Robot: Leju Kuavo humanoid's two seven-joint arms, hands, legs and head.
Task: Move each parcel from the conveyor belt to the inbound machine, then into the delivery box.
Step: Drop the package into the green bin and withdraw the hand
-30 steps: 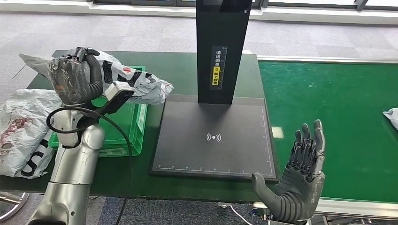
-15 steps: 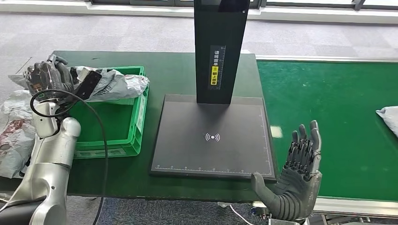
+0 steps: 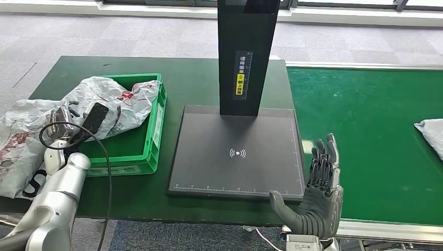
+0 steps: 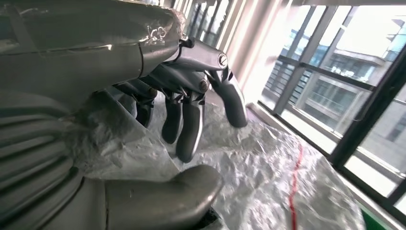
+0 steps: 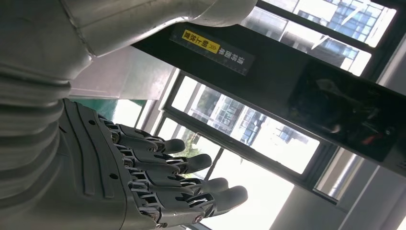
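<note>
One parcel (image 3: 112, 102) lies in the green box (image 3: 155, 137), left hand (image 3: 58, 123) fingers loosened above it. Right hand (image 3: 316, 196) spread, empty; next parcel (image 3: 431, 133) on belt (image 3: 365, 130) awaits pickup.

the parcel (image 3: 112, 99) in the crate is crinkled, glossy grey plastic film, creased all over in the left wrist view (image 4: 268, 163). the green crate (image 3: 151, 141) is smooth moulded plastic. the table (image 3: 193, 78) and conveyor belt (image 3: 365, 125) carry a matt green surface, the scanner plate (image 3: 237, 151) a matt black one. the left hand (image 4: 191, 120) and right hand (image 3: 316, 201) look like dull grey plastic and metal.
</note>
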